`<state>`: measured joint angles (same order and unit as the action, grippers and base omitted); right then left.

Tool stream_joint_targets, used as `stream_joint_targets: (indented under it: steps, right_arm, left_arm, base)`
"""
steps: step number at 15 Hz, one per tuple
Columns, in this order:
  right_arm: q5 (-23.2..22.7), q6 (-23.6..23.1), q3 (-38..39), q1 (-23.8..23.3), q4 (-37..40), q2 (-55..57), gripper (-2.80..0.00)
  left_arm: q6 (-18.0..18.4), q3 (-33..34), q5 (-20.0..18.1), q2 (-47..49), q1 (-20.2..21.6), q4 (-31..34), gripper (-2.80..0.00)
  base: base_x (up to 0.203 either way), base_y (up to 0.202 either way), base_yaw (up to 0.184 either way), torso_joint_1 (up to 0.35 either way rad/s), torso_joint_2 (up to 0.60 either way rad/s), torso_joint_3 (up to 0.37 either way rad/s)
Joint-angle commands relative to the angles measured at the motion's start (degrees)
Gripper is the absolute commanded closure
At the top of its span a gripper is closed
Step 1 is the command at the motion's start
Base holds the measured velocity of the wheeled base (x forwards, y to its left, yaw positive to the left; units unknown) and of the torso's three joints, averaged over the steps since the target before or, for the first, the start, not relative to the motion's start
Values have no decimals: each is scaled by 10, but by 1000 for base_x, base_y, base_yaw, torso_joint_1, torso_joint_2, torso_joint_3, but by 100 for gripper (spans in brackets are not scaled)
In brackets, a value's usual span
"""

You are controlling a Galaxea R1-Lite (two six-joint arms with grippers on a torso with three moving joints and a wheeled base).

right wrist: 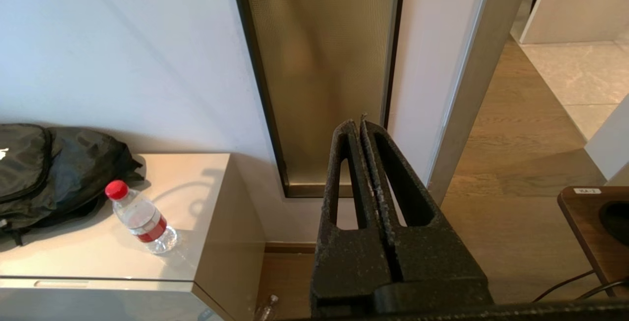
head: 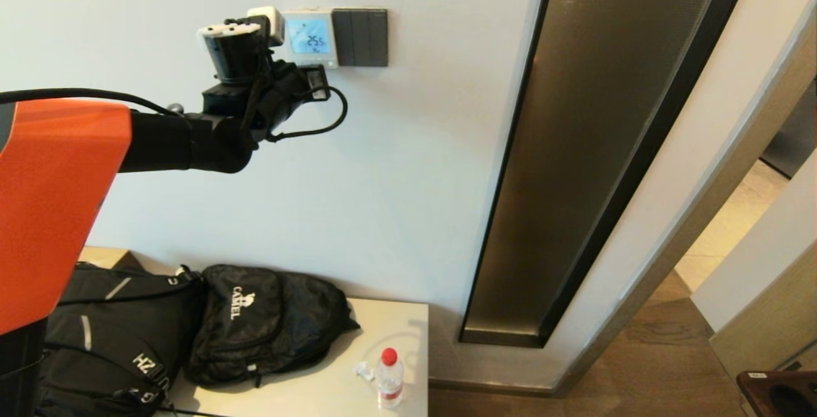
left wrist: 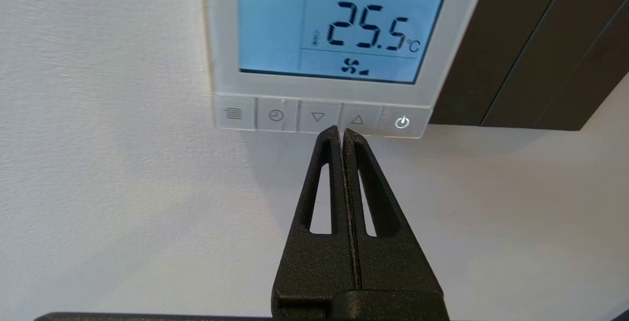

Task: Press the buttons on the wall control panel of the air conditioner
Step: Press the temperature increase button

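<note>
Left gripper (left wrist: 341, 131), fingers pressed together, points up at the control panel (left wrist: 324, 117) from six o'clock.

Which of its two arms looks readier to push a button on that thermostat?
The left. Its shut left pincer sits just under the control panel's arrow buttons. The right pincer, also shut, points forward, past the cabinet.
</note>
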<state>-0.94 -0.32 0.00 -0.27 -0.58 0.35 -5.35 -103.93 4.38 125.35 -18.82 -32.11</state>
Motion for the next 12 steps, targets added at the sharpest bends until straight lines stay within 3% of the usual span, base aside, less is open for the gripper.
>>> stream_joint_targets:
  steps: [1, 12]
  right_arm:
    - [0, 0, 0, -1, 0, 0, 0]
    - [0, 0, 0, 0, 0, 1, 0]
  left_arm:
    - [-1, 5, -1, -9, -1, -2, 0]
    - [1, -28, -1, 17, -3, 17, 0]
  base:
    - [0, 0, 0, 0, 0, 0]
    - [0, 0, 0, 0, 0, 0]
